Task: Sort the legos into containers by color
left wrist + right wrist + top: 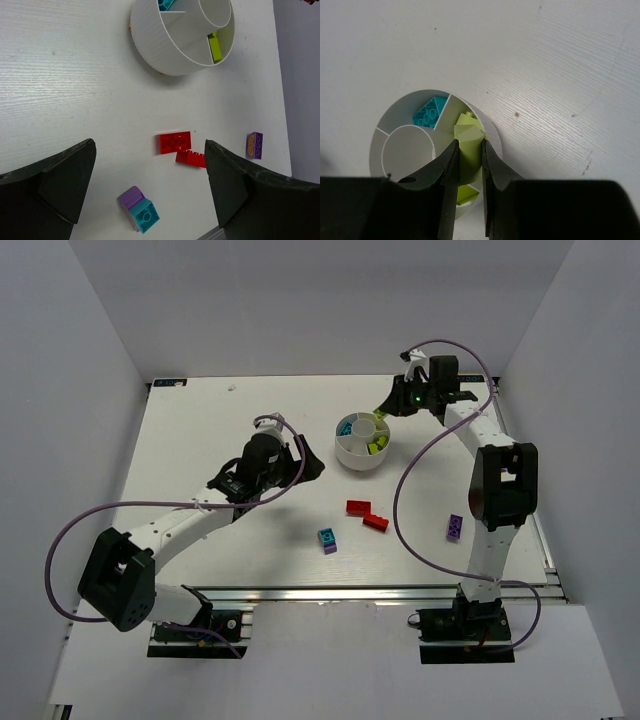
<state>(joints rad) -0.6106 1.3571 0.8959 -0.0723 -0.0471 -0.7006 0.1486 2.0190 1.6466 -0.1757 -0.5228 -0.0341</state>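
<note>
A round white dish (350, 452) with wedge compartments stands at mid-table. My right gripper (469, 144) is shut on a lime green lego (468, 131), held over the dish's lime compartment (492, 136), where more lime legos (466, 193) lie. A cyan lego (429, 114) sits in the neighbouring wedge. My left gripper (149, 147) hangs open above the table, nothing between its fingers. Below it lie two red legos (175, 142) (191, 158), a joined purple-and-cyan lego (139, 209) and a purple lego (254, 145).
In the top view the loose legos lie in front of the dish: red (357, 507), purple-cyan (327, 539), purple (455, 528) beside the right arm's column. White walls close in the table on three sides; a metal rail runs along the near edge.
</note>
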